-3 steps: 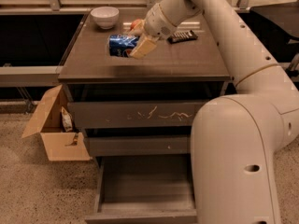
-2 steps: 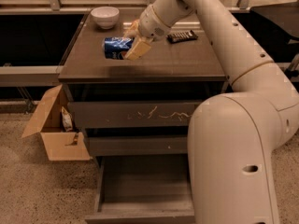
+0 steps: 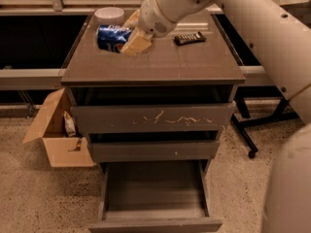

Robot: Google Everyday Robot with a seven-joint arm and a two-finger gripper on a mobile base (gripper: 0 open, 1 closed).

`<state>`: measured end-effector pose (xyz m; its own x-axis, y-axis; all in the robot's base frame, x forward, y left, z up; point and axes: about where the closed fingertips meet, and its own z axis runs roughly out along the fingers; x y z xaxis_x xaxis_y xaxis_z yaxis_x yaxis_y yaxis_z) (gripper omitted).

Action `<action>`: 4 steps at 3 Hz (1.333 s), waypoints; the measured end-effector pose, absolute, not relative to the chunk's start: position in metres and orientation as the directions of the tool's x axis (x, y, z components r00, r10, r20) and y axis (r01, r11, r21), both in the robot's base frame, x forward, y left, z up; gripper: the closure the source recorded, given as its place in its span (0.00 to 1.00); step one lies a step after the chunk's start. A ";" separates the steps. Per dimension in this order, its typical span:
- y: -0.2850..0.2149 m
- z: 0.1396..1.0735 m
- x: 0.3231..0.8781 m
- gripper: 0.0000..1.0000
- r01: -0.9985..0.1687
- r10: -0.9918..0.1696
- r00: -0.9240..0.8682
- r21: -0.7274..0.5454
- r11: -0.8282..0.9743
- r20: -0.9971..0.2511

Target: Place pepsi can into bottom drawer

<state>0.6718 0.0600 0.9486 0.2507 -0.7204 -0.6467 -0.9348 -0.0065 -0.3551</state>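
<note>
Jaws of the gripper [image 3: 130, 33] are squeezing the pepsi can [image 3: 110, 36], which is lying sideways over the cabinet top [image 3: 165, 62]. It is drifting left since a moment ago, while the bottom drawer [image 3: 155, 191] is waiting open well below.

Your gripper [image 3: 127, 33], clamping the pepsi can [image 3: 109, 35], crowds the bowl [image 3: 109, 14] up top, while the bottom drawer [image 3: 155, 224] stands pulled out, open from above, a cardboard box [image 3: 58, 140] beside it.
</note>
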 end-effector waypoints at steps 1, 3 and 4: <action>0.062 0.919 0.626 1.00 -0.953 -0.720 0.230 -0.301 -0.031 -0.654; 0.067 0.895 0.618 1.00 -0.964 -0.730 0.219 -0.258 -0.060 -0.648; 0.075 0.878 0.608 1.00 -0.974 -0.720 0.212 -0.206 -0.097 -0.661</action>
<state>0.6081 0.0754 0.8785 0.2115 -0.7197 -0.6613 -0.9737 -0.0966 -0.2064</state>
